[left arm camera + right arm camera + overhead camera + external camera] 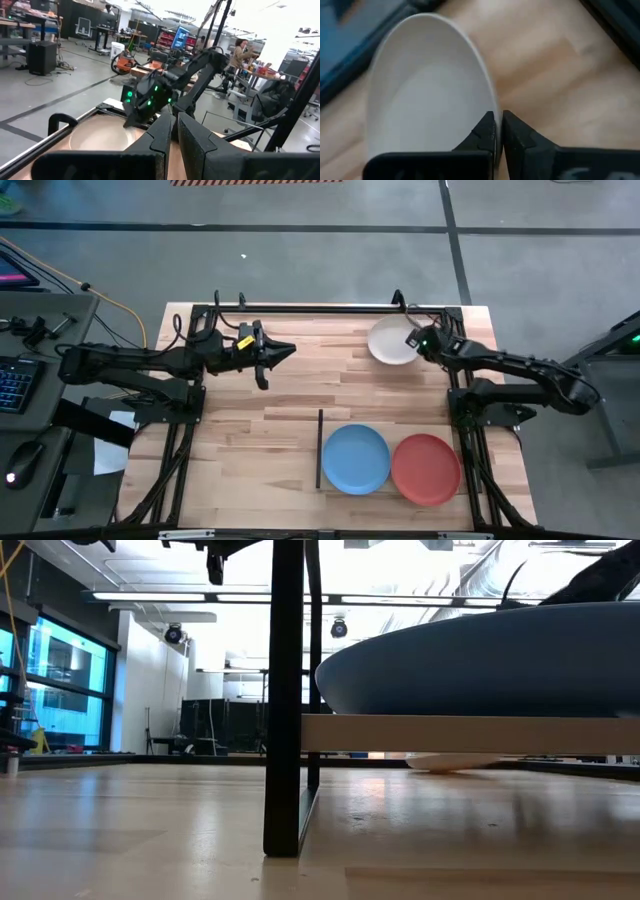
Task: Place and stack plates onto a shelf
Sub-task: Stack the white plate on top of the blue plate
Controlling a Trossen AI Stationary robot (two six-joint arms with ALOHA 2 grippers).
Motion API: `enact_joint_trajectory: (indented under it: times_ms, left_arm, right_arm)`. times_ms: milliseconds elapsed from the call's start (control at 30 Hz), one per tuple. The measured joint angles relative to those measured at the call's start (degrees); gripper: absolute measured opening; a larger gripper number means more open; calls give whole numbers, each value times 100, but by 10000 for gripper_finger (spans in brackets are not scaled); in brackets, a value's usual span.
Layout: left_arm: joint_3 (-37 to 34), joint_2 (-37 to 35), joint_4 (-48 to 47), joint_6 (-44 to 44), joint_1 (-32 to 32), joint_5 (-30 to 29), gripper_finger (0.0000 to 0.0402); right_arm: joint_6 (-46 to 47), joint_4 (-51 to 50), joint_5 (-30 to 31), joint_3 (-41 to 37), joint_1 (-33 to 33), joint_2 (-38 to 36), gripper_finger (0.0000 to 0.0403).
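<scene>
The cream-white plate (388,340) lies near the table's far right corner, and my right gripper (413,340) is shut on its right rim. In the low view its underside (452,762) looks to sit on the tabletop. The blue plate (355,458) and the red plate (426,468) rest side by side on the light-wood shelf (450,733), with its black upright strip (320,448) at their left. My left gripper (288,351) hovers shut over the far left-middle of the table, touching nothing. My right gripper (498,122) pinches the cream-white plate's rim (491,102) on its right side. One finger is over the plate's inside and one is outside the rim. The fingers come from the table's right, slanting down. Whether that side is raised off the table, I cannot tell.
A black frame rail (320,308) runs along the table's far edge, just behind the cream-white plate. Bare tabletop (250,430) lies to the left of the shelf's strip. The right arm's base (490,400) stands at the table's right edge, beside the red plate.
</scene>
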Motion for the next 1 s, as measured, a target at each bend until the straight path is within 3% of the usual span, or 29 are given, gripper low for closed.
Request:
enact_joint_trajectory:
  times_ms: [133, 333, 600, 733, 1000]
  left_arm:
    - [0, -122, -32, 1, 0, -8, 23]
    - [0, -389, -24, 2, 0, -11, 23]
    - [0, -675, -17, 2, 0, -16, 23]
    - [0, -672, -26, 2, 0, -17, 23]
    - [0, -672, -21, 7, 0, -235, 23]
  right_arm:
    - [-960, 2, -43, 421, -173, -443, 1]
    - [-2207, -39, -597, 1301, -248, -983, 0]
    - [-4069, -174, -2160, 2164, 88, -1283, 0]
    - [-4329, -332, -2831, 2190, 442, -1268, 0]
    - [-4080, -354, -2623, 2190, 703, -1262, 0]
